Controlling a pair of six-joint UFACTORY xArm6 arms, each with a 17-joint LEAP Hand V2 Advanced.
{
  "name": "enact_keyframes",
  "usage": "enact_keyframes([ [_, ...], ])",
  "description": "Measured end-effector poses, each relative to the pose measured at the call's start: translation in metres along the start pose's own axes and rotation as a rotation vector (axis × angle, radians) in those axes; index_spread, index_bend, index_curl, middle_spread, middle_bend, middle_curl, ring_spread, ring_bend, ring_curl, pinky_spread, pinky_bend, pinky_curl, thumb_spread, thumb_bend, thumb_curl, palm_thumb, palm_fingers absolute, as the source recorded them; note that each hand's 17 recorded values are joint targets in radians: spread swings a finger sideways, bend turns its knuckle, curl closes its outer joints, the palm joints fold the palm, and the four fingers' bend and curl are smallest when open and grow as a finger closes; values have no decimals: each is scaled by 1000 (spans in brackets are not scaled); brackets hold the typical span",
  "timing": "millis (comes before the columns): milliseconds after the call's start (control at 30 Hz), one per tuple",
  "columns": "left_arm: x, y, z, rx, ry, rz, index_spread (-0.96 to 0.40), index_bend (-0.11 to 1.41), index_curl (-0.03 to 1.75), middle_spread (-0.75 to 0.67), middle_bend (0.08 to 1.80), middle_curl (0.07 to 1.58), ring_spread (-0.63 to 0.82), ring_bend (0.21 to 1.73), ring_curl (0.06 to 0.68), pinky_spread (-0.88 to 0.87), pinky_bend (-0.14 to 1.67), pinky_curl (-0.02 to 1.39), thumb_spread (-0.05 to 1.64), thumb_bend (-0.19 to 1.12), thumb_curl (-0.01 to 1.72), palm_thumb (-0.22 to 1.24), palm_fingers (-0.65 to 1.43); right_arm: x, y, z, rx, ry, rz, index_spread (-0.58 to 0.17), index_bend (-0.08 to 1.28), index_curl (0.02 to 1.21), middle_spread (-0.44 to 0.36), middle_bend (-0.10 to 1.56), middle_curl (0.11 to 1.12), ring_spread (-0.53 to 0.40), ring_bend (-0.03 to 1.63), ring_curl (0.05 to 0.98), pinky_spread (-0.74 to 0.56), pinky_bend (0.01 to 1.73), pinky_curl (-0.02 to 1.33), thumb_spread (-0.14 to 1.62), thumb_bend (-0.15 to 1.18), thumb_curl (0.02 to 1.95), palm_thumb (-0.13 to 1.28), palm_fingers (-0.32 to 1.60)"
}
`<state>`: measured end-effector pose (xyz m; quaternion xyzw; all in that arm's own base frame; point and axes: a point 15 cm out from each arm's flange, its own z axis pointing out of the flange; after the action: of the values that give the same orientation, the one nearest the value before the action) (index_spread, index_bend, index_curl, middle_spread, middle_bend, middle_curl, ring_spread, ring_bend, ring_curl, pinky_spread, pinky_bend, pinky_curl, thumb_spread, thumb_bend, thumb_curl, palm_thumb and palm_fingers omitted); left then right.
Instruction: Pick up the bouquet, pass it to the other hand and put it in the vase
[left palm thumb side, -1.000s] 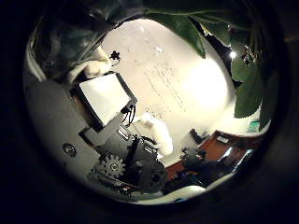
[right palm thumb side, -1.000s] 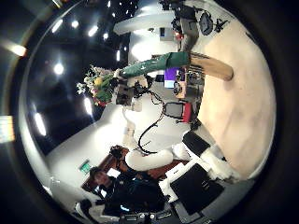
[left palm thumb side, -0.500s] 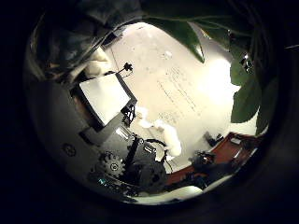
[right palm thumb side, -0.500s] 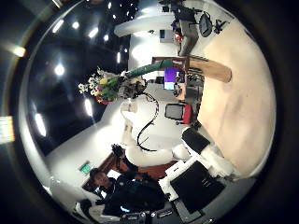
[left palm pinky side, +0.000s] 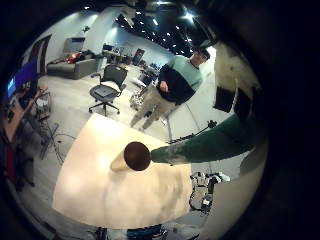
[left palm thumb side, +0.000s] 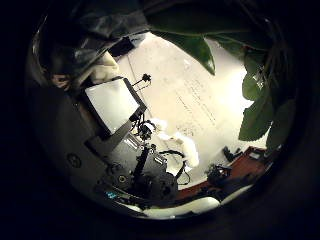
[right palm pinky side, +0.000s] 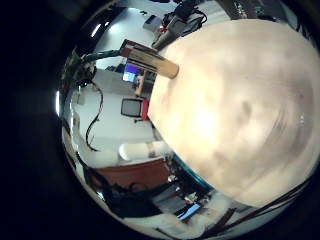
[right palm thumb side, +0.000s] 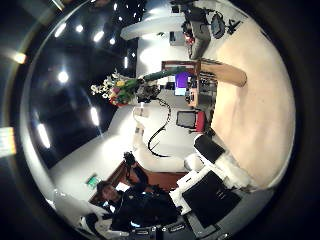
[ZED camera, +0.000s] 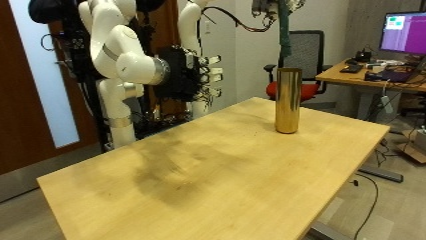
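Observation:
A tall gold vase (ZED camera: 286, 100) stands on the wooden table (ZED camera: 200, 170) near its far edge. Straight above it hangs the bouquet (ZED camera: 284, 35), its green wrapped stem pointing down at the vase mouth with a gap between them. My left hand (ZED camera: 270, 8) is shut on the bouquet at the view's top edge. From that palm the vase mouth (left palm pinky side: 135, 156) lies below the stem (left palm pinky side: 205, 143). Leaves (left palm thumb side: 255, 100) crowd the thumb side. My right hand (ZED camera: 197, 78) hangs open and empty off the table's back edge. It sees the flowers (right palm thumb side: 118, 88) and vase (right palm thumb side: 225, 72) from afar.
A desk with a monitor (ZED camera: 405, 35) and an office chair (ZED camera: 309, 50) stand behind the vase. The tabletop (right palm pinky side: 230, 110) stretches wide below the right palm.
The left hand has shifted a little with the bouquet, turning the stem more upright over the vase. The right arm has stayed put.

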<state>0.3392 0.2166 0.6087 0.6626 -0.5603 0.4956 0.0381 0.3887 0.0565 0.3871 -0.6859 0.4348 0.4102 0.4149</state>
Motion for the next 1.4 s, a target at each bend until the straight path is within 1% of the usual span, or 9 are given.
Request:
enact_keyframes([
  [467, -31, -4, 49, -58, -11, -40, -647, 270, 1509, -506, 1072, 982, -456, 1328, 544, -722, 885, 543, 54, -26, 866, 1082, 1114, 11, -1, 2, -3, -13, 18, -431, 165, 271, -108, 184, 298, 51, 334, 263, 257, 356, 313, 906, -28, 415, 800, 104],
  [500, -33, -4, 53, -61, -10, -44, -645, 270, 1510, -506, 1072, 983, -456, 1328, 544, -723, 885, 543, 54, -26, 866, 1082, 1114, 11, -1, 2, -5, -15, 20, -432, 191, 280, -105, 94, 274, 51, 358, 271, 257, 378, 319, 906, -28, 415, 800, 68],
  [800, -41, -3, 65, -80, -10, -58, -623, 267, 1518, -507, 1071, 983, -456, 1328, 544, -733, 877, 543, 57, -26, 867, 1078, 1113, 19, -1, 4, -8, -23, 32, -438, 201, 327, -101, 144, 229, 50, 417, 279, 255, 429, 327, 906, -28, 414, 800, 41],
  [933, -43, -2, 71, -92, -3, -64, -615, 266, 1520, -507, 1070, 983, -455, 1323, 542, -734, 875, 541, 63, -30, 863, 1065, 1116, 20, -1, 4, -9, -24, 32, -435, 168, 308, -129, 227, 271, 49, 367, 261, 254, 381, 311, 906, -28, 417, 797, 93],
  [1100, -48, 3, 76, -136, -21, -77, -598, 186, 1517, -509, 1039, 982, -462, 1285, 530, -747, 941, 544, 202, -59, 817, 893, 1084, 21, -2, 4, -9, -27, 35, -432, 165, 290, -139, 193, 291, 38, 346, 255, 255, 354, 304, 906, -28, 417, 797, 117],
  [1233, -53, 10, 83, -202, -73, -85, -552, 141, 1463, -521, 996, 982, -506, 1172, 504, -728, 961, 554, 694, -69, 636, 573, 738, 21, -2, 4, -9, -28, 33, -434, 166, 283, -140, 187, 295, 34, 339, 255, 255, 346, 305, 906, -28, 419, 796, 121],
  [1333, -57, 12, 86, -233, -105, -89, -516, 169, 1393, -503, 927, 945, -483, 1060, 470, -666, 878, 538, 817, -61, 534, 478, 489, 21, -2, 4, -8, -28, 34, -435, 167, 281, -140, 185, 295, 33, 337, 255, 255, 344, 305, 905, -30, 415, 787, 122],
  [1367, -57, 12, 87, -240, -112, -86, -459, 167, 1309, -410, 746, 893, -333, 968, 453, -481, 757, 526, 830, -69, 479, 400, 138, 21, -2, 4, -8, -27, 34, -435, 167, 280, -140, 185, 295, 33, 336, 255, 255, 343, 306, 905, -29, 414, 786, 123],
  [1400, -58, 13, 88, -246, -115, -86, -402, 178, 1243, -319, 624, 834, -231, 935, 425, -322, 666, 495, 830, -58, 450, 369, 54, 21, -1, 4, -9, -28, 34, -435, 167, 279, -140, 185, 295, 33, 335, 255, 255, 342, 306, 908, -27, 414, 788, 123],
])
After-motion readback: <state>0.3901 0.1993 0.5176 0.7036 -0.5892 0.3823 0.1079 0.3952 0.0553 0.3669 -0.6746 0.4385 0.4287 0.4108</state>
